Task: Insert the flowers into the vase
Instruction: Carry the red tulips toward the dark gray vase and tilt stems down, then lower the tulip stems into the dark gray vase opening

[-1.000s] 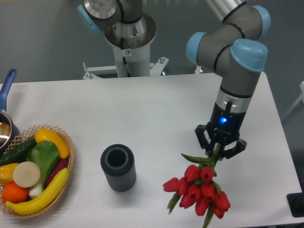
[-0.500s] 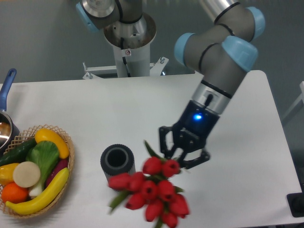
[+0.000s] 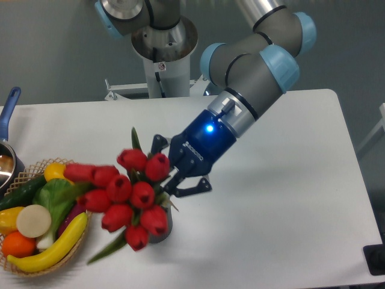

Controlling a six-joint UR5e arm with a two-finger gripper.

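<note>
Because the tulip bunch (image 3: 126, 195) is clamped by its stems in the gripper (image 3: 171, 174), jaws closed on them, and the buds hide the grey ribbed vase (image 3: 161, 232) beneath, the rim could be missed or the vase toppled. Compared with a second ago, the bunch has been swung leftward from the table's right, buds overhanging the woven basket (image 3: 84, 180).

White table (image 3: 289, 180): woven basket (image 3: 84, 238) at left edge, pot (image 3: 7, 162) behind it, vase (image 3: 162, 229) mostly hidden near centre
</note>
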